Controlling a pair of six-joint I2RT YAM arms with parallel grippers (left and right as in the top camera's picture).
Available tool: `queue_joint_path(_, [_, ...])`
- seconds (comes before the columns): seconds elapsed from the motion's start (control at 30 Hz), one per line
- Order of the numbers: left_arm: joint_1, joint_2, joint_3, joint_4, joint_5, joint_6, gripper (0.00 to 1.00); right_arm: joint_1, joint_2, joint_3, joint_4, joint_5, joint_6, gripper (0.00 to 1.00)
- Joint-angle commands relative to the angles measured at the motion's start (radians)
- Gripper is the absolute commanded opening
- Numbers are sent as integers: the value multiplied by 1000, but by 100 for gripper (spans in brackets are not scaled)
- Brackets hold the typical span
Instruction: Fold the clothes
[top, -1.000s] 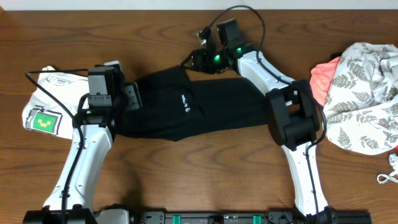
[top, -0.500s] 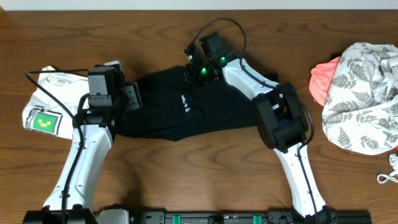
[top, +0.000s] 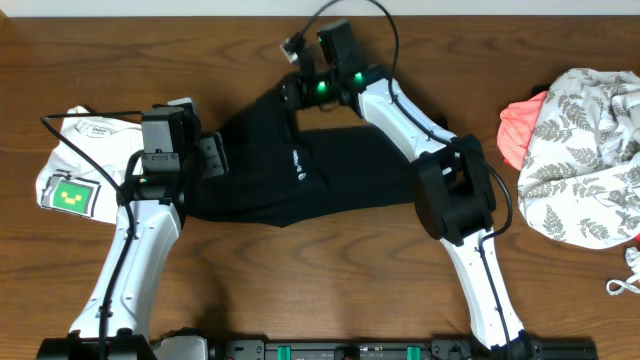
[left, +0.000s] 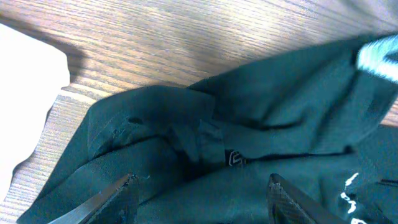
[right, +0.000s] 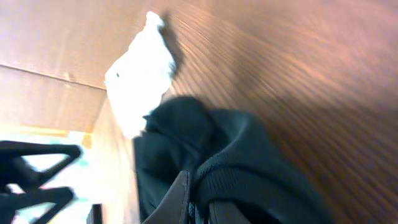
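Note:
The black clothes lie spread across the middle of the table, a small white logo facing up. My right gripper is at the garment's far edge, shut on a ribbed hem of the black fabric, which bunches up round the jaws. At the garment's left end, my left gripper stands open. In the left wrist view, its fingertips are wide apart well above the dark cloth, with nothing pinched between them.
A white garment with a green patch lies at the left, under the left arm. At the right lie a leaf-print fabric pile, a coral piece and a white cord.
The right gripper has shut on the garment's far edge and moved left, drawing the fabric up and over with it. The left arm has not moved.

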Motion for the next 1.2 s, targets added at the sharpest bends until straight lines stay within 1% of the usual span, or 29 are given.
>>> queue_joint_path(0.0, [4,5,2,-2,-11,-5,66,10,8,58,-32,-57,-3,8])
queue_joint_path(0.13, [5,5,2,-1,-12,-5,66,10,8,78,-93,-81,16,8])
queue_joint_path(0.4, [13,5,2,8,-13,-5,66,11,8,80,-138,-371,84,2])
queue_joint_path(0.47, [31,5,2,14,-12,-6,66,11,8,80,-177,-425,84,2])
queue_joint_path(0.53, [54,5,2,21,-12,-24,66,11,8,80,-241,-429,82,2])
queue_joint_path(0.63, [96,5,2,23,-11,-71,66,16,8,80,-375,-383,20,2])
queue_joint_path(0.73, [118,5,2,26,-11,-73,66,24,8,80,-504,-286,-50,1])
queue_joint_path(0.87, [124,5,2,32,-11,-73,66,43,8,80,-597,-275,-145,1])
queue_joint_path(0.93, [124,5,2,33,-10,-73,66,52,8,80,-631,-273,-159,1])
queue_joint_path(1.0, [124,5,2,32,-7,-73,66,63,8,79,-675,-227,-161,3])
queue_joint_path(1.03, [124,5,2,32,-7,-73,66,68,8,79,-701,-188,-161,4])
queue_joint_path(1.17, [124,5,2,32,0,-73,66,85,8,77,-839,12,-139,3])
